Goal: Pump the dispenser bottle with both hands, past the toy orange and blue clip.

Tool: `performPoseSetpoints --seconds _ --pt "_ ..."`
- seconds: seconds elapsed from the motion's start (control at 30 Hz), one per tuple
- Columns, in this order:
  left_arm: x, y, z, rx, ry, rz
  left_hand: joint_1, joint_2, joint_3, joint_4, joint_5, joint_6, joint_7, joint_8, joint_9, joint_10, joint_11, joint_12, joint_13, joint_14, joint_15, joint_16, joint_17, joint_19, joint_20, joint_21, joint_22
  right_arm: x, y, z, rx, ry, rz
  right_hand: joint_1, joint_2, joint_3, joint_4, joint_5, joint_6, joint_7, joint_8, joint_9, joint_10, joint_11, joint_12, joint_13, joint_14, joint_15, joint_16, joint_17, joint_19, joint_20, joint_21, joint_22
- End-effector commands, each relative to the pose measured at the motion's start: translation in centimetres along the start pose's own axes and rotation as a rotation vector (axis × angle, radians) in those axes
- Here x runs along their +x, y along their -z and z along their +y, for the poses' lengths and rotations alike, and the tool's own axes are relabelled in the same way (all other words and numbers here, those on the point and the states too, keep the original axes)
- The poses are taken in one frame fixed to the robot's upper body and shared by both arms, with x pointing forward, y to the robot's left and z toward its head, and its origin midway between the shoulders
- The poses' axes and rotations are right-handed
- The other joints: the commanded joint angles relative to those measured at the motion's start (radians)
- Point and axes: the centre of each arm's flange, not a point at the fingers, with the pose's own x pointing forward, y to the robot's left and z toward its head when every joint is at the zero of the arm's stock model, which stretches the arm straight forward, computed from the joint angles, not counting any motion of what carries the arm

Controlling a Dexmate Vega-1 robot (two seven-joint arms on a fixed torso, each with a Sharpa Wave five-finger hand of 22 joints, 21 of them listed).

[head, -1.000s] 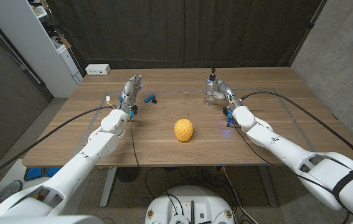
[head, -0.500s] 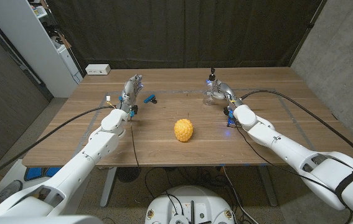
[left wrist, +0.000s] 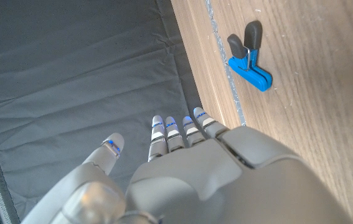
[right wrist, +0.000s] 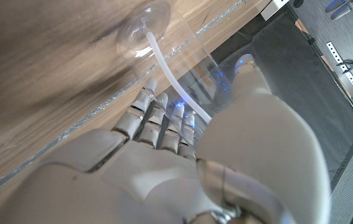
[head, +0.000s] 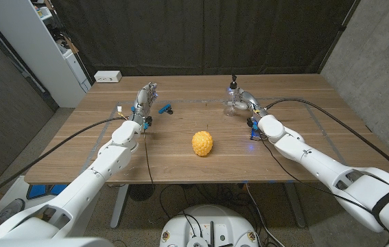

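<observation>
The clear dispenser bottle (head: 233, 103) with a black pump top stands at the table's far right-of-centre. My right hand (head: 245, 103) is opening around it; in the right wrist view its fingers (right wrist: 164, 118) and thumb stand open about the transparent bottle (right wrist: 164, 43), whose inner tube is visible. My left hand (head: 145, 97) is held up at the far left with fingers apart and nothing in it. The blue clip (head: 164, 108) lies just right of it, also seen as the blue clip (left wrist: 249, 62) beyond my left hand (left wrist: 188, 168). The toy orange (head: 202, 143) sits mid-table, nearer than both hands.
A white box (head: 108, 77) sits at the table's back left corner. A small white and yellow item (head: 119, 108) lies left of my left hand. Black cables trail along both arms over the table. A white cabinet (head: 57, 48) stands off the left edge.
</observation>
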Motion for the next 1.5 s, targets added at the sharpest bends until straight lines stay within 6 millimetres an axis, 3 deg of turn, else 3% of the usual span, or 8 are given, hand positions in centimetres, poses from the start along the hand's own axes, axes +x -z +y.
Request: performPoseSetpoints --seconds 0.03,0.57,0.67,0.87,0.97,1.13,1.37,1.5 --pt "-0.06 0.03 -0.13 -0.001 0.001 0.001 -0.006 0.081 0.002 0.007 0.008 0.008 -0.003 0.010 0.003 0.008 0.001 0.001 0.002 0.006 -0.031 0.000 0.002 0.011 -0.026 -0.003 0.001 -0.05 0.18 0.07 0.008 -0.029 0.002 -0.011 0.001 -0.010 0.002 0.003 -0.019 0.002 -0.012 -0.001 -0.012 0.002 -0.002 0.002 -0.011 0.007 -0.011 -0.002 -0.014 0.012 -0.014 -0.001" --pt "-0.13 0.03 0.03 -0.005 -0.002 -0.001 -0.006 0.081 0.004 0.009 0.008 0.008 -0.004 0.007 0.003 0.010 0.001 0.000 0.002 0.012 -0.029 0.000 0.002 0.014 -0.026 -0.005 0.001 0.17 0.43 -0.11 0.025 -0.050 -0.023 -0.076 -0.029 -0.029 0.007 0.011 -0.091 0.041 -0.075 -0.004 -0.089 0.024 -0.021 -0.009 -0.098 0.066 -0.057 -0.034 -0.081 0.060 -0.085 -0.002" --pt "-0.13 0.08 -0.01 -0.008 0.001 0.001 -0.006 0.082 0.006 0.009 0.009 0.008 -0.003 0.007 0.003 0.009 0.003 0.000 0.002 0.013 -0.028 0.000 0.001 0.014 -0.025 -0.005 0.001 0.22 0.45 -0.13 0.025 -0.056 -0.023 -0.084 -0.029 -0.030 0.008 0.012 -0.099 0.049 -0.084 -0.004 -0.097 0.029 -0.021 -0.012 -0.114 0.077 -0.062 -0.039 -0.099 0.041 -0.098 -0.002" --pt "-0.25 0.16 -0.02 -0.008 0.003 0.001 -0.001 0.088 0.011 0.006 0.009 0.007 -0.001 0.005 0.003 0.008 0.005 -0.001 0.002 0.012 -0.027 -0.002 0.000 0.014 -0.025 -0.007 0.001 0.27 0.59 -0.29 0.041 -0.074 -0.028 -0.121 -0.037 -0.036 0.011 0.021 -0.147 0.078 -0.137 -0.009 -0.162 0.046 -0.031 -0.027 -0.198 0.121 -0.079 -0.064 -0.152 0.021 -0.130 -0.002" --pt "-0.29 0.10 0.14 -0.005 0.004 0.001 0.000 0.088 0.013 0.005 0.009 0.005 0.000 0.004 0.003 0.007 0.006 -0.002 0.002 0.011 -0.027 -0.003 -0.001 0.014 -0.026 -0.007 0.001 0.25 0.69 -0.40 0.047 -0.079 -0.031 -0.129 -0.038 -0.037 0.012 0.022 -0.156 0.082 -0.148 -0.011 -0.171 0.043 -0.029 -0.031 -0.220 0.107 -0.083 -0.071 -0.167 0.017 -0.135 -0.002" --pt "-0.22 -0.03 0.29 -0.003 0.007 0.000 0.003 0.087 0.015 0.001 0.009 0.005 0.000 0.004 0.003 0.005 0.007 -0.002 0.002 0.010 -0.028 -0.005 -0.002 0.013 -0.027 -0.009 0.001 0.22 0.79 -0.47 0.054 -0.089 -0.038 -0.151 -0.040 -0.042 0.016 0.023 -0.169 0.089 -0.170 -0.013 -0.188 0.050 -0.029 -0.041 -0.253 0.095 -0.085 -0.085 -0.213 -0.014 -0.144 -0.002" --pt "-0.07 -0.15 0.36 -0.001 0.012 -0.001 0.006 0.088 0.017 -0.003 0.009 0.005 0.002 0.003 0.003 0.004 0.007 -0.003 0.002 0.009 -0.027 -0.005 -0.002 0.012 -0.027 -0.010 0.001 0.31 0.92 -0.63 0.068 -0.105 -0.053 -0.182 -0.040 -0.047 0.021 0.024 -0.195 0.101 -0.206 -0.016 -0.229 0.059 -0.034 -0.062 -0.305 0.094 -0.086 -0.113 -0.277 -0.048 -0.147 -0.003" --pt "-0.05 -0.21 0.40 -0.001 0.012 -0.003 0.007 0.088 0.019 -0.004 0.009 0.005 0.002 0.003 0.003 0.004 0.007 -0.003 0.002 0.010 -0.026 -0.006 -0.002 0.013 -0.026 -0.010 0.001 0.32 0.90 -0.82 0.077 -0.108 -0.053 -0.190 -0.040 -0.048 0.021 0.025 -0.200 0.107 -0.219 -0.017 -0.241 0.066 -0.035 -0.071 -0.324 0.097 -0.088 -0.125 -0.293 -0.053 -0.145 -0.003"
